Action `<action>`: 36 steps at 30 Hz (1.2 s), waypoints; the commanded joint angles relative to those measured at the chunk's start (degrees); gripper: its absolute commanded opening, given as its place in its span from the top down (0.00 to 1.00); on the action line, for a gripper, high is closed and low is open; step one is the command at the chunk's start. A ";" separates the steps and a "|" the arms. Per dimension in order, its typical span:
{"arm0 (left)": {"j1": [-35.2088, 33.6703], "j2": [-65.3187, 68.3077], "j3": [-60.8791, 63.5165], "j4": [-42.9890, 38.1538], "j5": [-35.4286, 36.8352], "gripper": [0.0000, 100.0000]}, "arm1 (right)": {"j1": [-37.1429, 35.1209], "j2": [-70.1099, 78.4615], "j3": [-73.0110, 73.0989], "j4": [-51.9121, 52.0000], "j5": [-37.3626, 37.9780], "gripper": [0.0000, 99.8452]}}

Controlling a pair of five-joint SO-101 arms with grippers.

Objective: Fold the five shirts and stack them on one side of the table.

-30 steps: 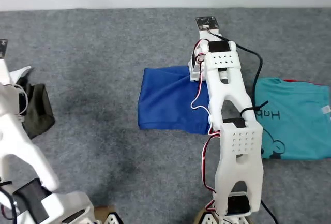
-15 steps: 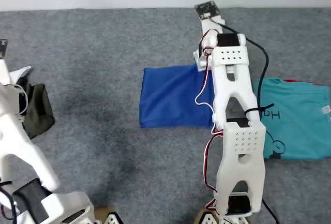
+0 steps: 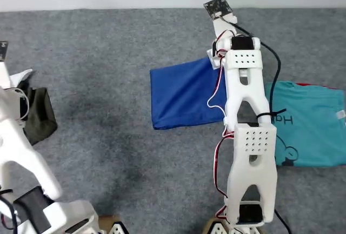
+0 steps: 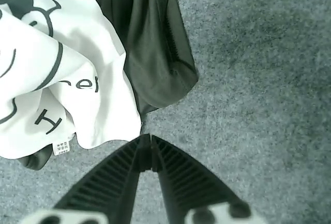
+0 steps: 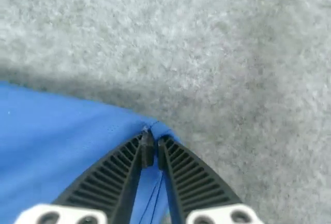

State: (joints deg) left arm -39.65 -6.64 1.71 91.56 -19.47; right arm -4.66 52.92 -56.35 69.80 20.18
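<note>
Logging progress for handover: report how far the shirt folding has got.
Done: the blue shirt looks folded over, the teal shirt lies folded. In hand: the right jaws pinch its corner. Remaining: the white shirt and dark shirt lie heaped, not neatly stacked.

Observed: my right gripper (image 5: 153, 142), jaws clamped on one corner of the blue shirt (image 3: 181, 96), has travelled farther beyond the teal shirt's (image 3: 308, 126) far edge and slightly toward that shirt's side. The pinched corner has gone with it. The blue shirt has been dragged closer to the teal shirt and skewed. Its near edge, previously square, now slopes, and the side farthest from the teal shirt has shifted inward. My right arm (image 3: 246, 109) has stretched out accordingly.
</note>
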 commanded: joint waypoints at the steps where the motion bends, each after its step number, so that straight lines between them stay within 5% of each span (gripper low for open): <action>1: 0.18 -2.64 -0.22 -0.88 -0.53 1.00 | 1.10 -0.84 -6.68 4.44 0.18 0.93; 6: 0.18 -2.64 -0.22 -0.79 -0.44 1.00 | 0.40 -0.84 -18.55 15.69 -8.88 0.80; 12: 0.18 -2.64 -0.22 -0.53 -0.44 1.00 | -4.09 -0.31 -28.04 30.90 -13.89 0.80; 22: 0.09 -2.64 -0.22 -0.44 -0.44 1.00 | -7.43 -3.03 -11.16 33.19 -28.31 0.73; 32: -0.18 -2.73 -0.22 -0.44 -0.35 1.00 | -9.98 -4.70 -1.49 33.10 -22.59 0.98; 36: -0.18 -2.73 -0.22 -0.44 -0.44 1.00 | -6.73 -4.70 2.02 33.19 -20.22 0.99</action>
State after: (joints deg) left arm -39.65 -6.64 1.71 91.56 -19.47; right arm -14.59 52.92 -55.12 100.57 -1.80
